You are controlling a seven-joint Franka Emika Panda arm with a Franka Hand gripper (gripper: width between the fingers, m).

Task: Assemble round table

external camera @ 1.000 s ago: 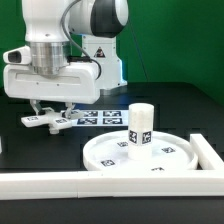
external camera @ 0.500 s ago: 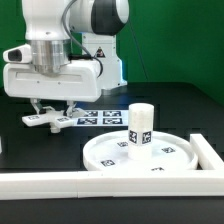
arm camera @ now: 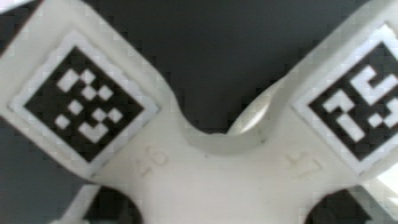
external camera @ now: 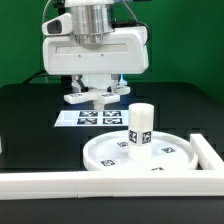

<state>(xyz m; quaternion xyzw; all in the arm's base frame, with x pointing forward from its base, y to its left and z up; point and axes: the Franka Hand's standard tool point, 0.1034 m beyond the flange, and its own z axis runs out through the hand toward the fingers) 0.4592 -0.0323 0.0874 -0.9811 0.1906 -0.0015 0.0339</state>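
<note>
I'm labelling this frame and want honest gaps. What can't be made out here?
Exterior view: how the gripper grips the cross piece: too small, blurred.
Wrist view: the cross piece's arm ends, cut off by the frame edges.
Exterior view: the joint between post and round disc, hidden by the post's base.

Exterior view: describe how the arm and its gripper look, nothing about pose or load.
The arm ends in a grey cylinder with dark fittings beside it. Below sits the gripper: a wide white box with rounded corners and two short pale fingers under it. No lettering shows.
</note>
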